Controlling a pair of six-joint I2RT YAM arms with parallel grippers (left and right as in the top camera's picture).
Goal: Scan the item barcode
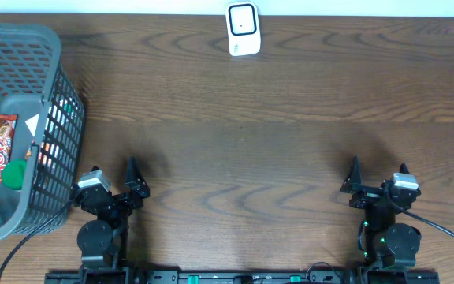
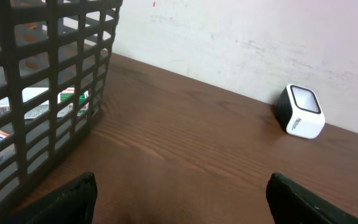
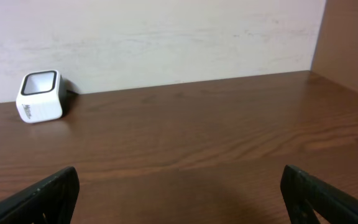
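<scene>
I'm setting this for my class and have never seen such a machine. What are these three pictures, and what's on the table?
The machine is two robot arms at a wooden table. One picture looks down from above; the other two come from a camera on each wrist, looking forward across the table. The left tool and right tool both stand open and hold nothing. At the left sits a dark mesh basket with packaged goods, among them a red snack bar. At the far edge, by the wall, stands a small white scanner.
</scene>
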